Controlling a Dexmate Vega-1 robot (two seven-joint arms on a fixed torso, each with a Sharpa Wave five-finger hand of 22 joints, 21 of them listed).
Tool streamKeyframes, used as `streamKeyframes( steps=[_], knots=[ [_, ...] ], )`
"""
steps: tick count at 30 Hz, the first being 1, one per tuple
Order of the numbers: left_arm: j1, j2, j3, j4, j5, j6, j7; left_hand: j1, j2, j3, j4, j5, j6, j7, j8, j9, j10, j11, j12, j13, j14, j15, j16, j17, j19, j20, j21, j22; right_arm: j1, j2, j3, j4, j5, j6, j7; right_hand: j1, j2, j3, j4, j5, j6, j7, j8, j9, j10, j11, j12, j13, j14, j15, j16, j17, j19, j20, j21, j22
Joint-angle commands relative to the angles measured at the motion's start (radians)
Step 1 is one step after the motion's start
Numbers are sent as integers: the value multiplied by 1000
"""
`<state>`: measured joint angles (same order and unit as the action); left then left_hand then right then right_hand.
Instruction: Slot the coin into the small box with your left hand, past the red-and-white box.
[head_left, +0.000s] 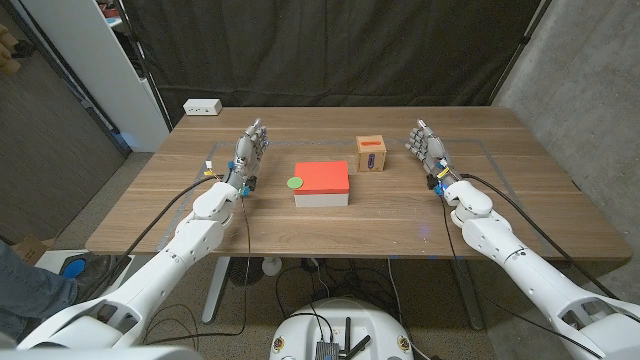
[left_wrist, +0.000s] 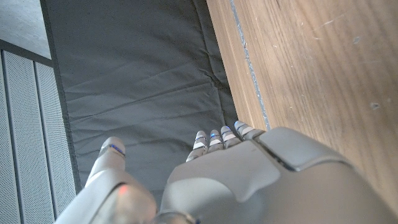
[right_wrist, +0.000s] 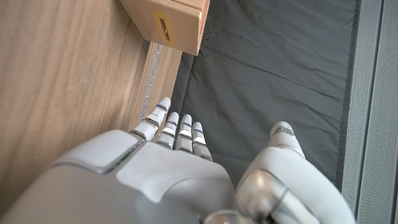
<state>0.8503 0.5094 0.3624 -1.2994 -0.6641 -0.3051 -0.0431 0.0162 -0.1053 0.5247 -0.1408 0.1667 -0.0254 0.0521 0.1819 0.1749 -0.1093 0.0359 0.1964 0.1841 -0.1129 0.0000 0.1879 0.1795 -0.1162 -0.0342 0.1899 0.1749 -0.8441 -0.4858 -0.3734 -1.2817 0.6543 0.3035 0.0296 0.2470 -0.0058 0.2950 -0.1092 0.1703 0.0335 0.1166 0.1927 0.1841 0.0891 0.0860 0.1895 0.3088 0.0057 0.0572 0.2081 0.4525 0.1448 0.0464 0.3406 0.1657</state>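
Green coin (head_left: 294, 182) flat on the wood, touching or just beside the left edge of the red-and-white box (head_left: 322, 183), on the side nearest the left hand (head_left: 251, 152). Placed so, probably, to give that hand a short reach inward. Small box (head_left: 371, 155) well beyond, right of and behind the red-and-white box, slot facing forward, seen in the right wrist view as a dark upright slit in a tan face (right_wrist: 164, 27). Set there, by the look of it, to force a carry over or around the red-topped obstacle.

Left hand parked near the coin, to its left and a little farther back, apart from it, standing on its edge rather than lying palm-down. Fingers (left_wrist: 217, 138) straight and side by side, thumb held off to one side; holding nothing, touching no object.

Right hand (head_left: 428, 148) parked likewise, just right of the small box, not touching it. Fingers (right_wrist: 174, 127) extended together, thumb apart, empty. Kept wide, seemingly, to leave the middle free.

Task not yet begun: coin ungrasped, slot unfilled.
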Motion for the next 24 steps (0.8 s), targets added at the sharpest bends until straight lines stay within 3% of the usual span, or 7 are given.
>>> streamKeyframes(
  steps=[1,11,14,19,24],
  knots=[
    [18,-2,-9,7,-15,-24,-17,3,-7,7,-1,5,7,5,8,2,-2,-4,6,2,-1,-4,6,4,-6,-62,7,3,-17,14,-6,-18,2,5,-19,7,2,5,1,5,2,33,7,2,10,-2,5,-1,-1,7,4,0,8,1,3,5],
    [41,20,-21,-30,-16,-9,2,8,3,8,-2,5,35,-2,14,2,27,-10,16,2,26,-7,12,3,15,-39,14,2,-38,-4,-9,-73,-18,-7,-49,6,5,5,0,5,5,32,7,2,12,0,5,-8,1,8,5,-4,10,1,-1,5],
    [44,41,-19,-48,-12,15,0,11,9,9,-3,5,49,-9,15,1,54,-13,23,2,49,-14,17,3,43,1,22,3,-45,-8,-8,-84,-19,-9,-53,5,6,5,-1,5,7,34,7,2,14,-1,5,-11,2,8,5,-5,12,3,-3,5],
    [60,71,-22,-104,-8,79,42,7,5,0,-6,4,103,-39,20,1,161,-17,48,2,152,-18,37,5,164,41,56,8,-56,-8,-5,-94,-22,-1,-62,5,9,5,-2,5,13,32,9,2,19,1,7,-16,8,11,6,-8,18,6,-5,5],
    [68,86,-24,-139,-11,131,75,5,4,-9,-5,4,167,-39,17,2,319,-35,66,3,425,-32,93,9,378,66,117,17,-67,-6,-2,-106,-24,3,-77,4,12,6,-3,5,16,31,9,2,26,4,9,-21,13,11,8,-11,22,7,-7,5]
  ],
)
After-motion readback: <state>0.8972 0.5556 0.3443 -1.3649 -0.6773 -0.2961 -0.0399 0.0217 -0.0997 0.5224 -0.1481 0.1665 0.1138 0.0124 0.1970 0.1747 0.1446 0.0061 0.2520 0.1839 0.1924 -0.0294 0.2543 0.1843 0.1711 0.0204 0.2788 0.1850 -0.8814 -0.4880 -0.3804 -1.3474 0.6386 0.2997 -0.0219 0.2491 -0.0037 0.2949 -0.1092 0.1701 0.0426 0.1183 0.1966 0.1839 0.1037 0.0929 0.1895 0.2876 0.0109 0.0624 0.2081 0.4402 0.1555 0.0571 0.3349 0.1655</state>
